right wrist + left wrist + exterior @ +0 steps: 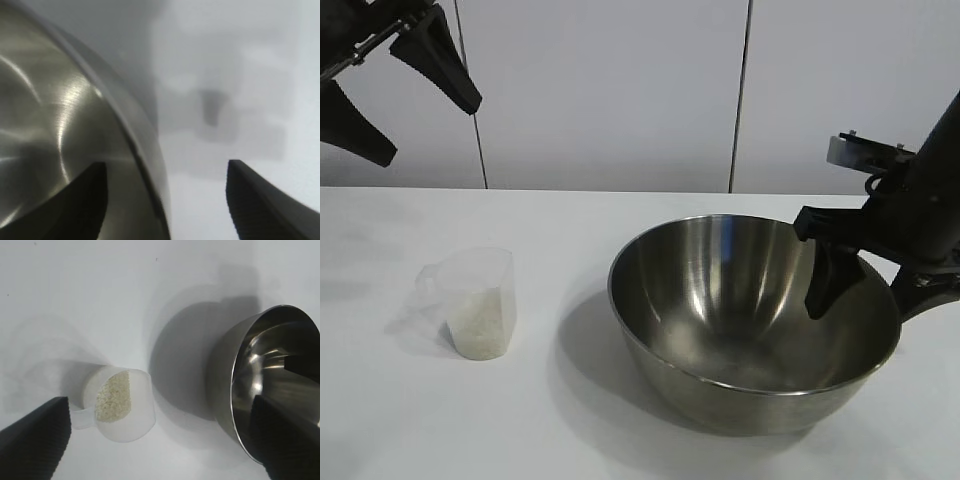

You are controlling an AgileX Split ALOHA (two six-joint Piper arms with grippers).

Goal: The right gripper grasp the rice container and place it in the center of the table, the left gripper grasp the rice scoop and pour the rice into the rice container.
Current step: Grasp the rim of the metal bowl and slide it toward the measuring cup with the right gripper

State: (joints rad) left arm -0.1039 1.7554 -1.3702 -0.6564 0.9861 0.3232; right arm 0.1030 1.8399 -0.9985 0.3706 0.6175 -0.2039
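The rice container (720, 300), a large steel bowl, stands on the white table (560, 220) right of centre. My right gripper (860, 315) is open and straddles its right rim, one finger inside the bowl and the other outside. The right wrist view shows the rice container's rim (135, 145) running between the spread jaws of the right gripper (167, 164). The rice scoop (475, 300), a clear cup, stands at the left with rice (480, 325) in it. My left gripper (432, 132) hangs open high above the table's left. From there the rice scoop (120, 400) and rice container (270, 370) lie below the left gripper (160, 400).
A pale panelled wall (620, 90) runs behind the table. Bare tabletop (560, 330) separates the cup and the bowl. The bowl's near side comes close to the table's front edge.
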